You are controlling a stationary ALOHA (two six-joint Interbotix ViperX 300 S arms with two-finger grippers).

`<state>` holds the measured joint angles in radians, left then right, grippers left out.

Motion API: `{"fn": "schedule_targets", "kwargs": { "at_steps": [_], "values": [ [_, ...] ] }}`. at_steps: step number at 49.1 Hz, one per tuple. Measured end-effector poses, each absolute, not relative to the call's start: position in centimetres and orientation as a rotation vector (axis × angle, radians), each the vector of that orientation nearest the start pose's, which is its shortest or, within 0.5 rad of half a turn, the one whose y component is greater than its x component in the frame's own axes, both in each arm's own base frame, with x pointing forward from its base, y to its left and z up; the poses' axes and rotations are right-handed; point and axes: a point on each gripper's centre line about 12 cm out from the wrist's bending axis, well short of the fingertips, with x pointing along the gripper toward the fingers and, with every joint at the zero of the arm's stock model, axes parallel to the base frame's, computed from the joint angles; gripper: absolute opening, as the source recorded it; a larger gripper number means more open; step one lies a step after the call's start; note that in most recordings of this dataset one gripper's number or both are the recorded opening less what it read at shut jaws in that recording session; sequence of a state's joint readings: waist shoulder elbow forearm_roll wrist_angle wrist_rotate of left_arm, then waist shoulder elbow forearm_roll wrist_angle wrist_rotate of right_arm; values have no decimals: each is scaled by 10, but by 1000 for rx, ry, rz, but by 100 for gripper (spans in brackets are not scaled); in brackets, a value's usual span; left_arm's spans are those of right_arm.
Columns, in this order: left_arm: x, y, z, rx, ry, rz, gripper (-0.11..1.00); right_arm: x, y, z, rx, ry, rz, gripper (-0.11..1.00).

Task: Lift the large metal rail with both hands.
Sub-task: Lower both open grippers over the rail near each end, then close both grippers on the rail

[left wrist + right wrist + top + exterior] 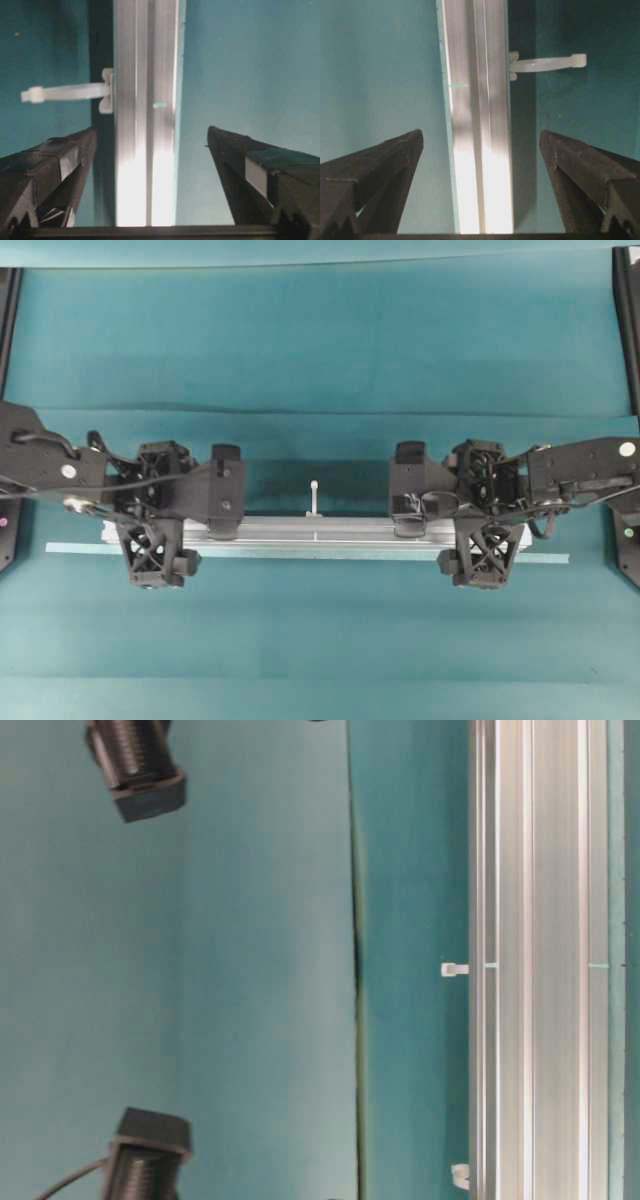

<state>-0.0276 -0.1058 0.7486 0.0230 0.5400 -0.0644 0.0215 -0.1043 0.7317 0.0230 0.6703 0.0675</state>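
- The left gripper (224,492) and right gripper (411,490) hang with jaws spread wide, each straddling the large metal rail (315,532) without holding it.
- Both black arms reach inward from the table's sides.
- The rail lies flat on the teal table (320,340), beside a thin pale-teal strip (80,548); a white peg (314,496) sticks out mid-length.

The 2 arms reach in from opposite sides of the overhead view, their wrists pointing toward each other. The left gripper (226,492) and the right gripper (410,490) both have their jaws spread wide. In each wrist view the 2 black fingers (60,165) (385,160) stand well apart, gripping nothing.
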Motion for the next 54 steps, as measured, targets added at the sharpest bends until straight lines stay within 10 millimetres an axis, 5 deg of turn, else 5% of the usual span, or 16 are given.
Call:
{"fn": "schedule_targets", "kwargs": {
  "at_steps": [18, 54],
  "values": [
    [313, -8, 112, -17, 1209, 11, 98, 306, 8, 113, 67, 1326, -27, 96],
    [312, -7, 108, -22, 1202, 15, 94, 308, 7, 101, 69, 1324, -32, 93]
  ]
}}
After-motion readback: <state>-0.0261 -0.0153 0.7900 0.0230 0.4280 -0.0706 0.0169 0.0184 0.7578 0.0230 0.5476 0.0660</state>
